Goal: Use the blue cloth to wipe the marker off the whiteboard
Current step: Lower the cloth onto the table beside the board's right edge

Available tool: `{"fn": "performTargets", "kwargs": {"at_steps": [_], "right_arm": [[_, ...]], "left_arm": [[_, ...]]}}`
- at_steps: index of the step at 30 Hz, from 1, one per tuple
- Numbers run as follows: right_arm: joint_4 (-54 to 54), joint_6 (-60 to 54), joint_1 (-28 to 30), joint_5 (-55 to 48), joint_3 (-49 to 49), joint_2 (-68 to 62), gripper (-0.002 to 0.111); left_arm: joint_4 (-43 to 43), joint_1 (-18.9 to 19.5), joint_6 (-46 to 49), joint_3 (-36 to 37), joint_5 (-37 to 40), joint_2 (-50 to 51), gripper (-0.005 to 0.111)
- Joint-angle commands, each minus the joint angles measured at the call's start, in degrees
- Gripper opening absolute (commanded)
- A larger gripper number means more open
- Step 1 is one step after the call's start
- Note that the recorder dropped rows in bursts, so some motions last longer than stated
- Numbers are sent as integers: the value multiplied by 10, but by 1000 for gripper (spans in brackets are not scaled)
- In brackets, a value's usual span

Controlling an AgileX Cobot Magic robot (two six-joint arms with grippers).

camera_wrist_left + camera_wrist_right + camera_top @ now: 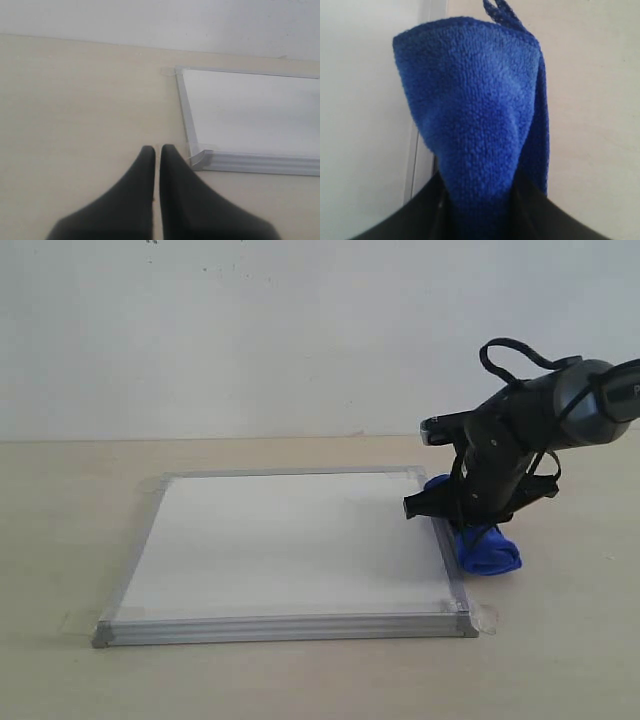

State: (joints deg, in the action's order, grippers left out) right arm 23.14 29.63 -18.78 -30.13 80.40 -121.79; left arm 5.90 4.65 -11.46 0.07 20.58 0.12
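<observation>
Two black end effectors show: the right end effector point(470, 525), reaching down from the right side, is clamped on the bright royal-blue fuzzy microfibre cloth point(475, 110). This cloth bunches just beside the right edge of the flat, square white whiteboard point(280, 540) with its thin silver-grey metal frame, and its lower end rests on the pale wooden counter point(60, 540). Over the counter near a taped corner of the whiteboard, the left end effector point(156, 152) hovers, drawn narrow with only a thin slit between its fingers
</observation>
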Motion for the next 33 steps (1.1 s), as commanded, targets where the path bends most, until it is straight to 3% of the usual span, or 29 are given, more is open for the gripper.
{"fn": "performTargets", "kwargs": {"at_steps": [1, 14, 29, 33], "right_arm": [[2, 6, 4, 4, 3, 0, -1], [7, 14, 6, -1, 3, 0, 2], [6, 14, 6, -2, 3, 0, 70], [6, 14, 6, -2, 3, 0, 72]], "left_arm": [[-5, -3, -4, -1, -1, -1, 4], [-5, -3, -4, -1, -1, -1, 4], [-5, -3, -4, -1, -1, -1, 4], [-5, -3, -4, -1, -1, -1, 4]]}}
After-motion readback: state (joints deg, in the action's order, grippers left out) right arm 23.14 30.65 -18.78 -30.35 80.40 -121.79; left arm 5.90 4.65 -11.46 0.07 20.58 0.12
